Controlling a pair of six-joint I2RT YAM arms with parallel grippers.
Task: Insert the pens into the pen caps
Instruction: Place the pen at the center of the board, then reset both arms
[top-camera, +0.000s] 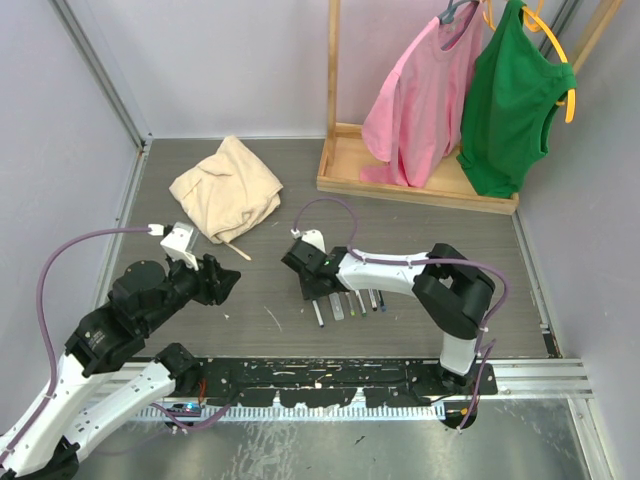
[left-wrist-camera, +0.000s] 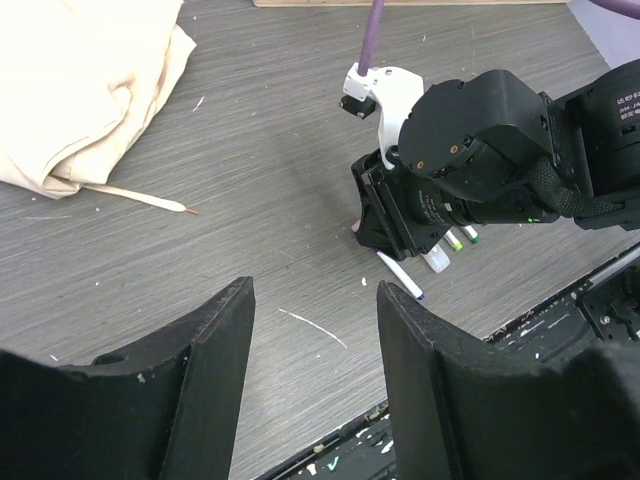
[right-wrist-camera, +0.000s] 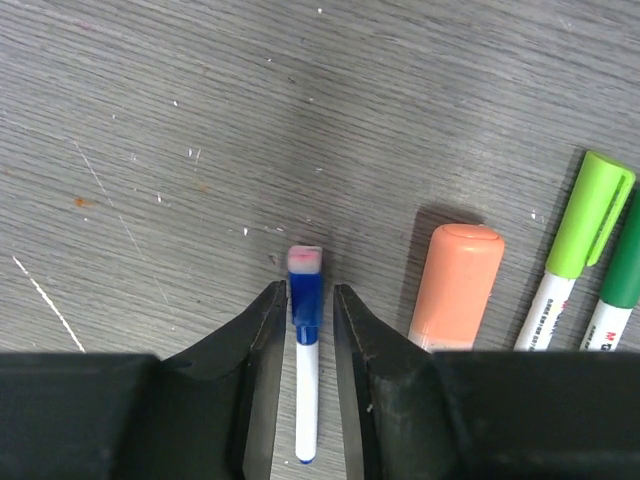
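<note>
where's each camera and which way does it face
Top external: above and behind, looking down on the table; left arm and right arm show.
Left wrist: low, facing the right arm and cloth; own fingers below.
Right wrist: straight down on a pen between its fingers.
Shared: top and left wrist both show the cloth.

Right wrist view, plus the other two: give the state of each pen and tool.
Blue pen: capped, lying flat.
Orange marker: lying flat.
Light green pen: capped, lying flat.
Right tool: open narrowly, one finger either side of the blue pen.
Left tool: open, empty.
</note>
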